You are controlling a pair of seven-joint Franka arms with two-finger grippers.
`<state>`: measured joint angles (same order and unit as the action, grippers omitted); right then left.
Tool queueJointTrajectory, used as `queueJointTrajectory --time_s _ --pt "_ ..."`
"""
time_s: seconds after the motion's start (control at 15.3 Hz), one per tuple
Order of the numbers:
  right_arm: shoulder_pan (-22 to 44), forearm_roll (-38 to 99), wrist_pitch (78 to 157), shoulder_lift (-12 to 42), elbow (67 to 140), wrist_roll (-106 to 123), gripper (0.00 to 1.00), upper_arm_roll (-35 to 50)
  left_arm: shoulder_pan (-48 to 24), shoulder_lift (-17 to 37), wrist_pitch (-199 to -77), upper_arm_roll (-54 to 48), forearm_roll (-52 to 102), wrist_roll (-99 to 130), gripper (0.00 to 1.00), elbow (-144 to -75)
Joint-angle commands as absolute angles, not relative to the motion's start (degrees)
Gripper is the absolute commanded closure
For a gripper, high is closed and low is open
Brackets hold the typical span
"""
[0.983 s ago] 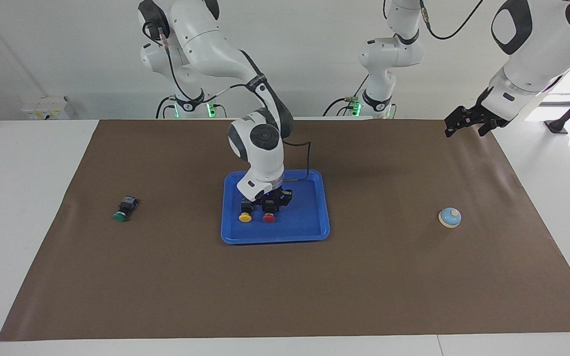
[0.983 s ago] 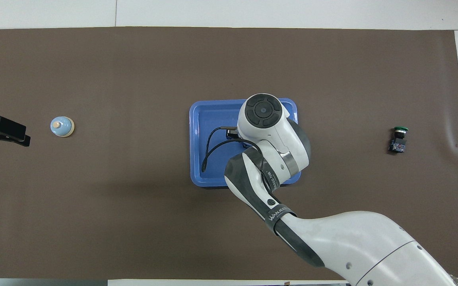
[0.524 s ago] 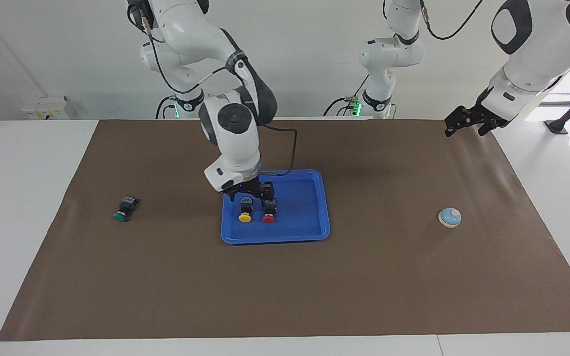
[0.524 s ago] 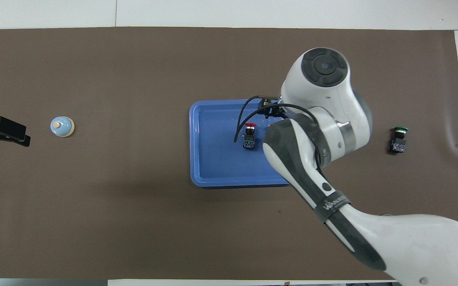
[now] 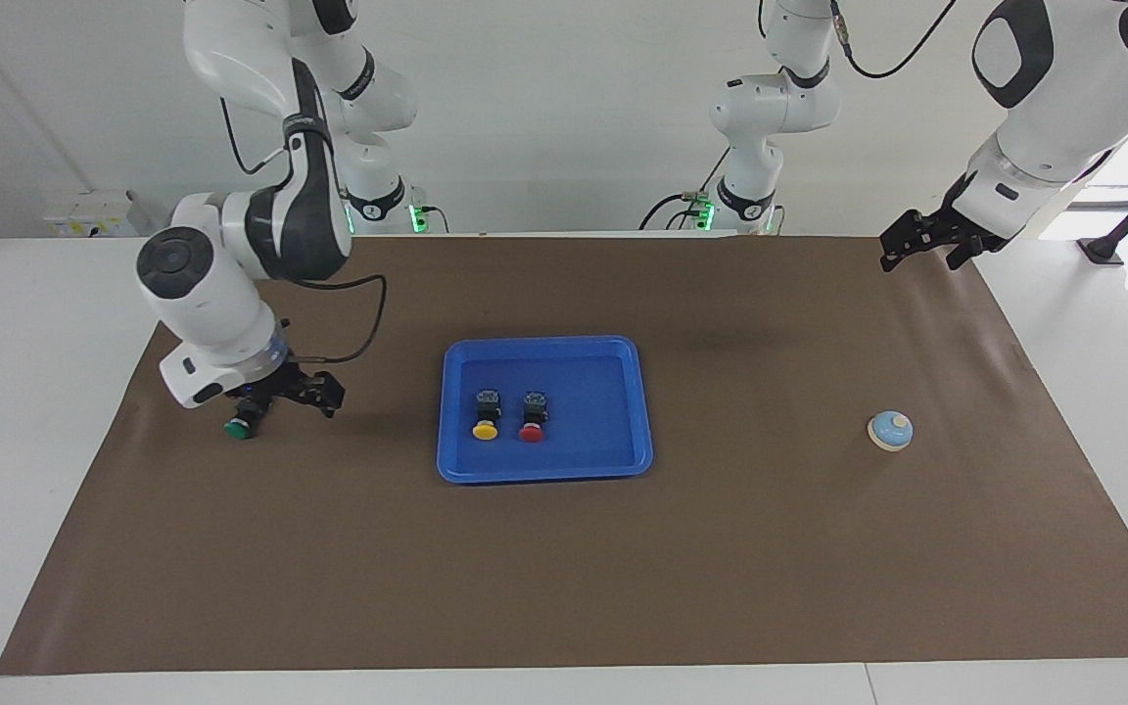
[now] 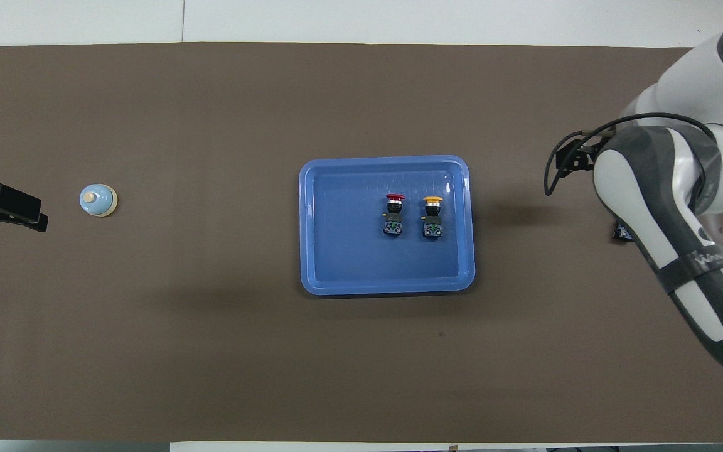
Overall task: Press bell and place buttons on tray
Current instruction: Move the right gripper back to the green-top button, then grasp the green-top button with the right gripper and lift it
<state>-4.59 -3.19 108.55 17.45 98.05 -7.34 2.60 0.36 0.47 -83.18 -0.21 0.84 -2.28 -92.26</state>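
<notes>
Green button (image 5: 238,427) near open right gripper (image 5: 282,399), arm-hidden overhead; left gripper (image 5: 926,243) open.

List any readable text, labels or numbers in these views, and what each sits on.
"W…": white lettering on the right arm's grey band; only the first letter reads, the rest is too slanted.
Red button and yellow button: the labels on their bodies are too small to read.
No other text is legible.

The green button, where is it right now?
The green button lies on the brown mat toward the right arm's end, apart from the tray, near the open right gripper.
</notes>
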Motion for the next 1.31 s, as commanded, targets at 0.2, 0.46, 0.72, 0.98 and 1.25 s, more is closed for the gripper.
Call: queueJointTrajectory --time_s 0.2,0.46,0.72,0.98,1.25 --pt "-12.4 -7.1 124.1 12.0 113.9 -6.5 0.0 3.5 0.4 -0.8 -83.9 -0.1 0.7 -2.4 0.0 -93.8" --pt "-12.7 -7.1 137.8 10.6 123.7 -9.1 0.0 3.5 0.4 -0.9 -83.9 -0.1 0.7 -2.4 0.0 -93.8" --pt "-14.9 -7.1 141.5 10.4 126.7 -7.9 0.0 3.6 0.4 -0.8 -83.9 -0.1 0.8 -2.4 0.0 -93.8" --pt "-15.1 -7.1 141.9 10.1 128.0 -7.4 0.63 3.6 0.4 -0.9 -83.9 -0.1 0.7 -2.4 0.0 -93.8" --pt "-14.9 -7.1 141.8 10.2 127.5 -7.4 1.0 3.6 0.4 -0.9 -83.9 -0.1 0.7 -2.4 0.0 -93.8"
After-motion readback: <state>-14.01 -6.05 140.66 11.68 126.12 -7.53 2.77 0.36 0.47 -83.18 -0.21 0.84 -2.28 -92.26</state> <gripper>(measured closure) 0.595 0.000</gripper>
